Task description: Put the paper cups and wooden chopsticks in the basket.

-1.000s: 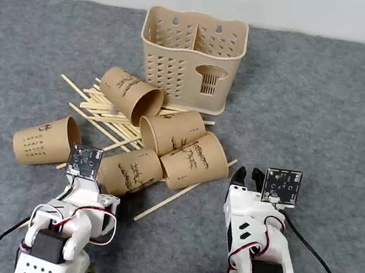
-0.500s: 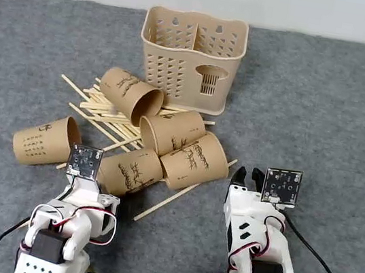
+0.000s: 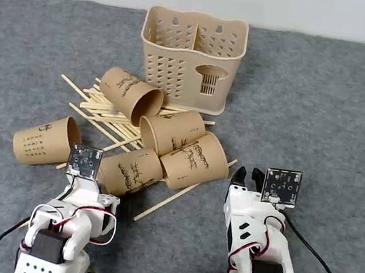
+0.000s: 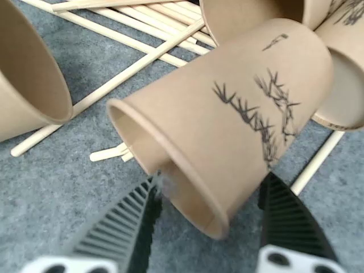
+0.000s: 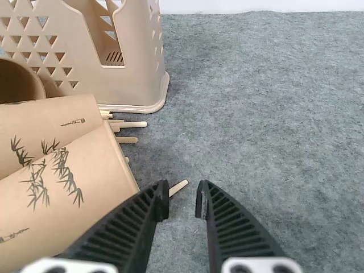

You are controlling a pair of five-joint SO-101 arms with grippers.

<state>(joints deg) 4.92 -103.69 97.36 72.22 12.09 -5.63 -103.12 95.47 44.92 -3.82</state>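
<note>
- Spotting a stray cup [image 3: 46, 140] on its side at far left, apart from the pile.
- Got the left gripper [image 4: 213, 182] spread wide either side of the nearest cup [image 4: 227, 114], at its open end; not clamped, nothing held.
- Seeing chopsticks [image 3: 106, 115] scattered under the cups, none picked up.
- Looks like the grab-a-cup step; next calls for a gentle squeeze, then a lift to the basket [image 3: 190, 59] behind the pile.
- Over right, seeing the right gripper [image 5: 182, 199] parted a crack, empty, above carpet [image 5: 273, 85].

The left gripper [image 4: 211, 183] is sitting low with its jaws spread wide; the right gripper [image 5: 181, 193] is hovering low, jaws narrowly parted.
</note>
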